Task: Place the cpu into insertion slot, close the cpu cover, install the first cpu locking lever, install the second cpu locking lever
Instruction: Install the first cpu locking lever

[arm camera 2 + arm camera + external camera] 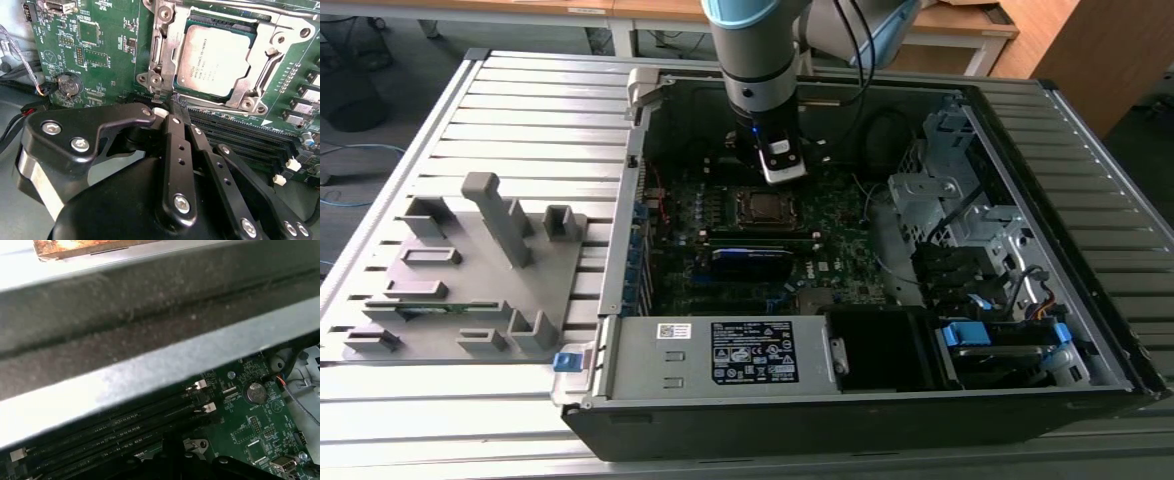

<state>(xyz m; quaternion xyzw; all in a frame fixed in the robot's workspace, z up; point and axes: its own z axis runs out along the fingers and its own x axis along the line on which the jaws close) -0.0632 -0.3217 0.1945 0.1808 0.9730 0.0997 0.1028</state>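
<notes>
In the second wrist view the cpu [215,55], a flat silver-grey square, lies in the insertion slot [740,206] on the green motherboard. The silver cpu cover [172,57] lies flat around it as a frame. One thin metal locking lever [156,60] runs along one side of the cover, and a second lever [267,62] runs along the opposite side. My black gripper [176,106] is shut with nothing visible between its fingers, its tip right by the socket's corner and the first lever's end. From outside, the gripper [783,172] hangs just behind the socket.
Black memory slots [240,135] run beside the socket, close under my fingers. A coin battery [69,84] and loose cables lie nearby. The case wall [150,330] is close. A drive cage [961,200] and power supply [720,350] hem the board in. A grey fixture [467,270] sits outside.
</notes>
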